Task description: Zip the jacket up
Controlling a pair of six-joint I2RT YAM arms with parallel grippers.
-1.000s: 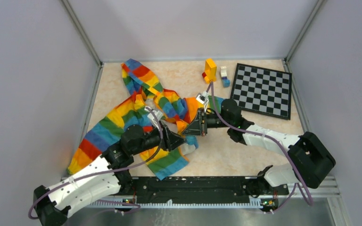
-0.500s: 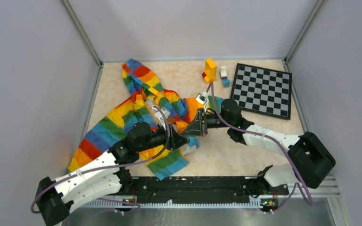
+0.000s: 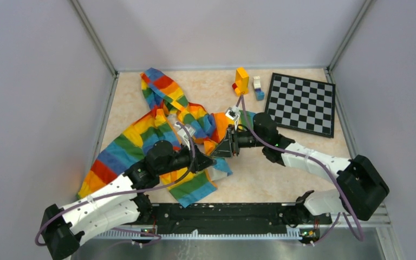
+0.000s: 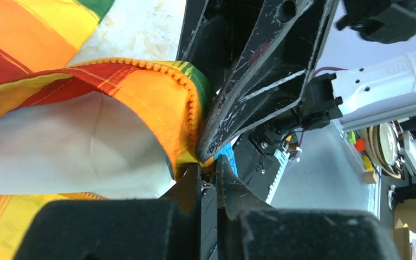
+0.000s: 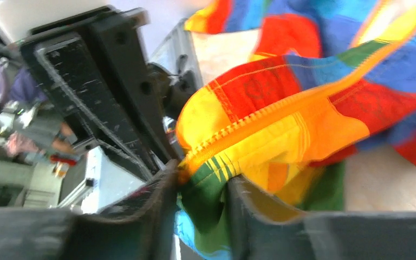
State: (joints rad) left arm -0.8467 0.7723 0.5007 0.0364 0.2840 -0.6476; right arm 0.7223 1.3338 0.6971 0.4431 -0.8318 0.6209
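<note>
The rainbow-striped jacket [image 3: 141, 138] lies crumpled on the left half of the table, hood toward the back. Both grippers meet at its lower front corner. My left gripper [image 3: 211, 161] [image 4: 208, 168] is shut on the bottom end of the orange zipper strip [image 4: 189, 103], with a small metal piece between its tips. My right gripper [image 3: 220, 153] [image 5: 200, 181] faces it tip to tip. Its fingers stand apart, with green and blue jacket cloth lying in the gap below the zipper strip [image 5: 281, 114]. The right wrist view is blurred.
A black-and-white chessboard [image 3: 301, 103] lies at the back right. A yellow block [image 3: 241, 80] and small white and blue blocks [image 3: 258, 88] stand at the back middle. Grey walls enclose the table on three sides.
My left gripper has shifted slightly at the jacket's front corner and closed on the zipper end. The right gripper's fingers have spread apart, and that arm has shifted slightly.
</note>
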